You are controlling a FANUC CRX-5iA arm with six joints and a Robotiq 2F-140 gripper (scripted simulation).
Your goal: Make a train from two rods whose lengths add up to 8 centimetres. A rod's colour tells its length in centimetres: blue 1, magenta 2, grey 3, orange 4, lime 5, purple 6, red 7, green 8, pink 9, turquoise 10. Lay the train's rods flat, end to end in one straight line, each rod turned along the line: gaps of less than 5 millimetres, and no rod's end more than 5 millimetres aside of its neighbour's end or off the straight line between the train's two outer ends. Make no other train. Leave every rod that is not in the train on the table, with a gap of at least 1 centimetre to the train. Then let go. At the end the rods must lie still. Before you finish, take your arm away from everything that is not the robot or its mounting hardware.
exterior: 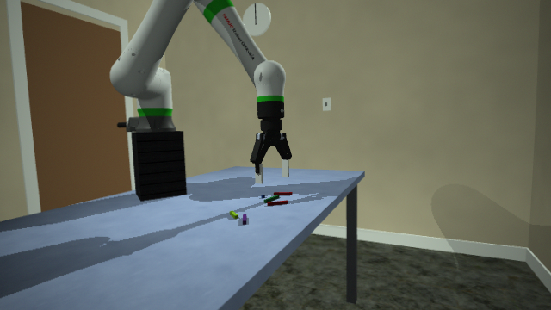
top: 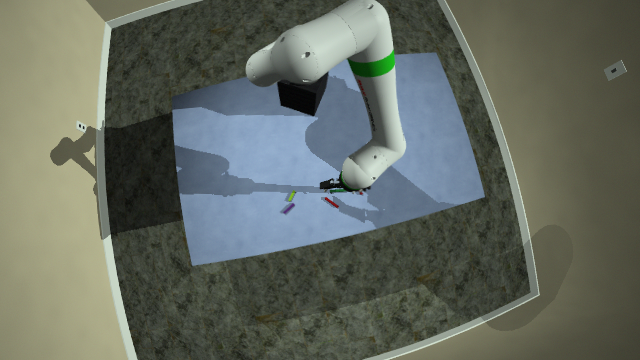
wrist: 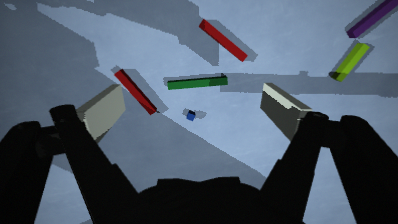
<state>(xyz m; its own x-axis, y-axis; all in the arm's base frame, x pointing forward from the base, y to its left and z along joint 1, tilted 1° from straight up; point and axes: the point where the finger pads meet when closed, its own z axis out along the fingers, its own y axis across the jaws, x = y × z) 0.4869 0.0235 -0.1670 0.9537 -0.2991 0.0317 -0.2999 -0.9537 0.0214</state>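
Note:
My gripper (wrist: 193, 96) is open and empty, hovering above the table over a cluster of rods; it also shows in the exterior view (exterior: 271, 173). In the wrist view a small blue rod (wrist: 190, 115) lies between the fingers below. A red rod (wrist: 135, 91) lies near the left finger, a second red rod (wrist: 223, 40) lies farther off, and a green rod (wrist: 197, 82) lies between them. A lime rod (wrist: 351, 61) and a purple rod (wrist: 372, 18) lie at the upper right. All rods lie flat and apart from one another.
The arm's black base block (exterior: 158, 164) stands at the back of the table. The table's right edge (exterior: 327, 207) runs some way from the rods. The lime rod (exterior: 233, 213) and the purple rod (exterior: 244, 219) lie nearer the front in the exterior view.

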